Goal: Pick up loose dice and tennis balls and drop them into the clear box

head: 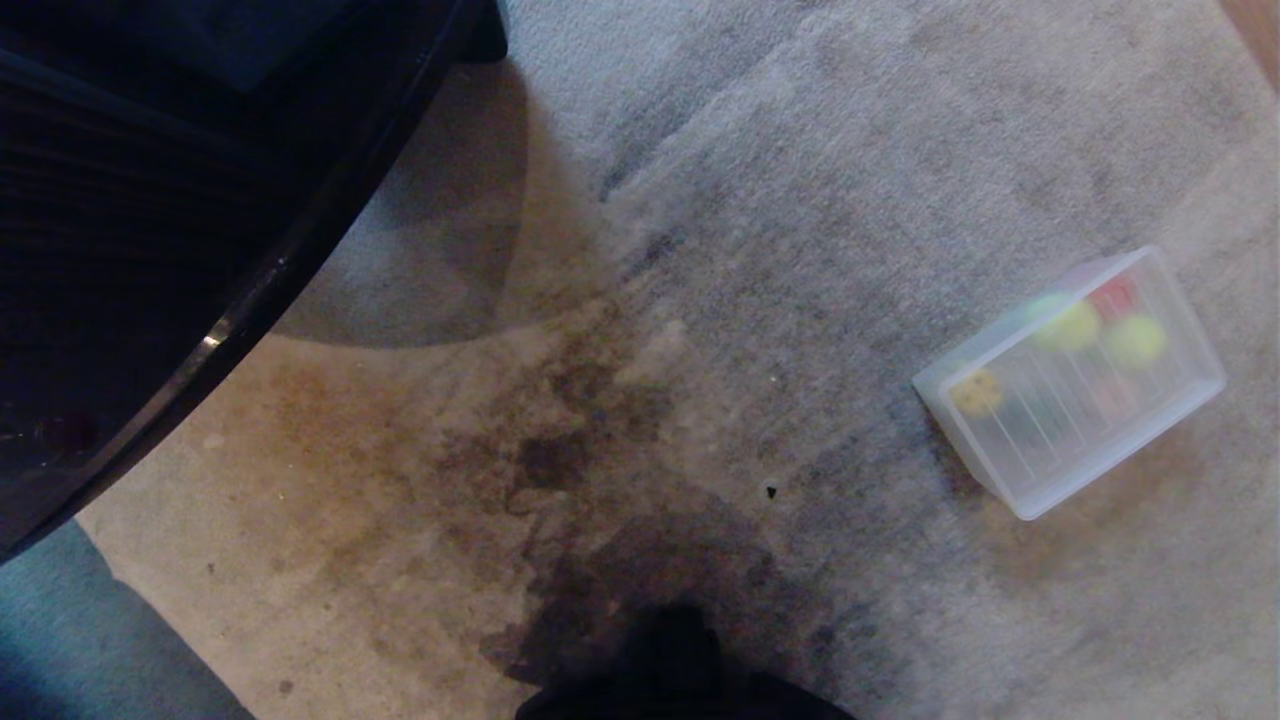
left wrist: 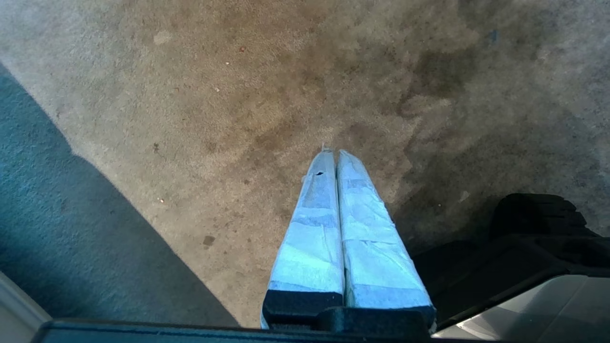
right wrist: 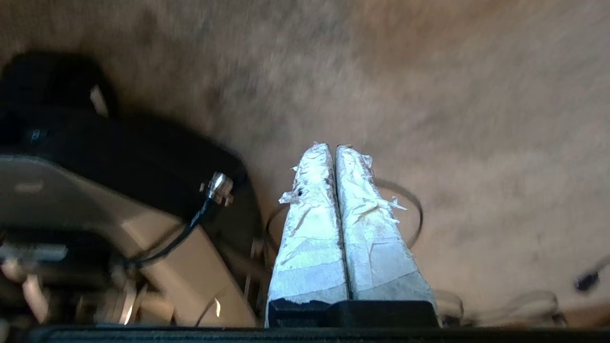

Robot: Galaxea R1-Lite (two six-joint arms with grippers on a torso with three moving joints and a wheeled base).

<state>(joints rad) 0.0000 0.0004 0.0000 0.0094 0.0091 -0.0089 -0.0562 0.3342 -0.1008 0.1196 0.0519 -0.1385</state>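
Two grippers show only in their own wrist views, and both have their taped fingers pressed together with nothing between them. The left gripper [left wrist: 333,155] hangs over stained carpet [left wrist: 238,95], its pale blue-white wrapped fingers [left wrist: 310,228] meeting along their whole length; a dark shadow band lies off to one side of the jaws and the robot's black base [left wrist: 533,224] sits off to the other side. The right gripper [right wrist: 333,148] is likewise closed and empty, its tape frayed near the tips, and it points at blurred bare carpet beyond the jaws. Beside those jaws are the robot's body [right wrist: 95,157] with a black cable and a metal plug [right wrist: 217,186].

Neither gripper reaches the head view, so the clear box [head: 1040,480] lies well apart from both sets of jaws, on the carpet toward the robot's right. Inside it, seen through the frosted wall, are two yellow-green tennis balls [head: 1070,325] near the far end, with a red die [head: 1115,295] close behind them, and a yellow die [head: 977,392] with dark pips at the near end. More cannot be made out through the plastic. No loose ball or die shows on the carpet near either pair of jaws. A large dark rounded piece of furniture [head: 150,250] fills the head view's upper left.
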